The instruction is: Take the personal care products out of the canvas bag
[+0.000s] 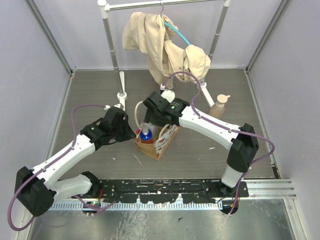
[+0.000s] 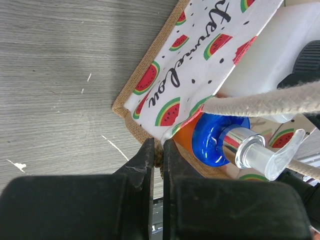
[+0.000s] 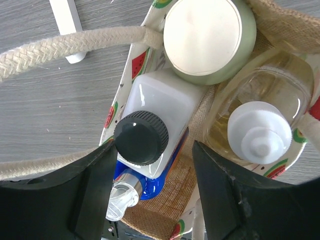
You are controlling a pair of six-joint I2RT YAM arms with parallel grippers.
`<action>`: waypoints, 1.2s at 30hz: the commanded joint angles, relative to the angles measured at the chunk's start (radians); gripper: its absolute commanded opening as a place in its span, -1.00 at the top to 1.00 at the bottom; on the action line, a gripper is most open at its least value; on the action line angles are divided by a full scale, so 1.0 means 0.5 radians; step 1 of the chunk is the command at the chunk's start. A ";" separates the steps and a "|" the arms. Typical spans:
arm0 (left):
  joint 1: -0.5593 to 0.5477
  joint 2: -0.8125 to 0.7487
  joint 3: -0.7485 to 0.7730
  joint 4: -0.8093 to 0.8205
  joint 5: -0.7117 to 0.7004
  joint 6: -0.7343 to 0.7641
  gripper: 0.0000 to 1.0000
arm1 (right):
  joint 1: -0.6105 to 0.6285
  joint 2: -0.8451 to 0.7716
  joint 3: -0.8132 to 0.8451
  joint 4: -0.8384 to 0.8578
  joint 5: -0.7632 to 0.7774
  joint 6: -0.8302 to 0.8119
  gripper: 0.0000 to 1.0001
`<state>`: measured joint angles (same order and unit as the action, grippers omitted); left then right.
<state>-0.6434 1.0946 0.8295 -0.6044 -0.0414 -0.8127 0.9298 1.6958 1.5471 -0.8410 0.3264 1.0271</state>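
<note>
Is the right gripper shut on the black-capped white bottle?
No, the right gripper is open, its fingers either side of the black-capped white bottle inside the canvas bag.

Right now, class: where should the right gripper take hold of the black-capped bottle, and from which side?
Grip the black cap from straight above. The bottle stands upright in the bag, between the jar and the blue-topped bottle, with its ribbed cap and part of its body free. The open right gripper hangs over it.

a lab cell: plain panel walls [image 1: 30,60], aluminium frame [image 1: 51,37], mounting rail [image 1: 270,186].
</note>
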 commanded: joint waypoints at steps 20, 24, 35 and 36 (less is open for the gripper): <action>-0.008 -0.032 -0.064 -0.301 -0.046 0.085 0.77 | 0.009 0.204 0.038 -0.195 0.154 -0.029 0.19; -0.008 -0.031 -0.066 -0.295 -0.046 0.088 0.76 | 0.009 0.213 0.015 -0.214 0.131 -0.031 0.14; -0.007 -0.037 -0.088 -0.276 -0.040 0.090 0.74 | 0.009 0.330 0.151 -0.245 0.025 -0.019 -0.37; -0.008 -0.038 -0.091 -0.276 -0.042 0.091 0.74 | 0.009 0.342 0.163 -0.253 0.020 -0.013 -0.38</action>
<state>-0.6434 1.0801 0.8284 -0.6121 -0.0616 -0.7929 0.9386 1.8011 1.6341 -0.8227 0.3397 1.0279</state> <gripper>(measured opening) 0.129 0.681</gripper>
